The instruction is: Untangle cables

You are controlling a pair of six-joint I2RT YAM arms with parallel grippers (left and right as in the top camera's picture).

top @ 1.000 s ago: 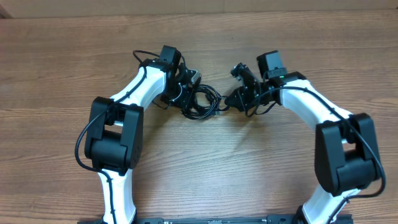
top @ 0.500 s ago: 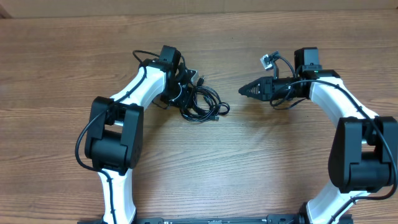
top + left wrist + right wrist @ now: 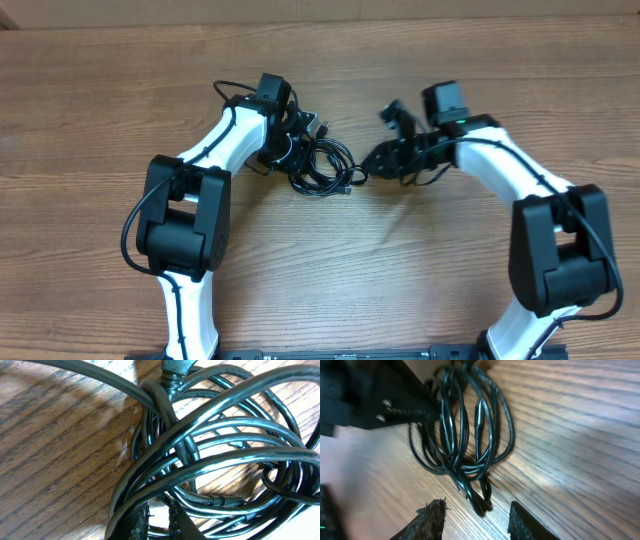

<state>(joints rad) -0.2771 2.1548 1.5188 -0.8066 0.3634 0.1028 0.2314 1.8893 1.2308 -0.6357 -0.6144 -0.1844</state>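
Note:
The cables (image 3: 326, 165) lie as one bundle of looped black cords on the wooden table between my two arms. The left gripper (image 3: 299, 148) sits at the bundle's left edge. In the left wrist view the cables (image 3: 210, 445) fill the frame, and the left gripper (image 3: 159, 523) is shut on strands crossing between its narrow-set fingers. The right gripper (image 3: 369, 167) points left at the bundle's right edge. In the right wrist view it (image 3: 477, 519) is open, and a loop end of the cables (image 3: 481, 501) lies on the wood just ahead of its fingertips, untouched.
The wooden table (image 3: 400, 280) stretches all round the bundle. The left arm's black finger (image 3: 395, 406) reaches into the right wrist view at the top left, against the coils. A thick black arm wire (image 3: 232, 90) arcs beside the left wrist.
The right gripper, shut a second ago, swung away to the right, came back left to the bundle's edge and opened. The left gripper held still on the bundle.

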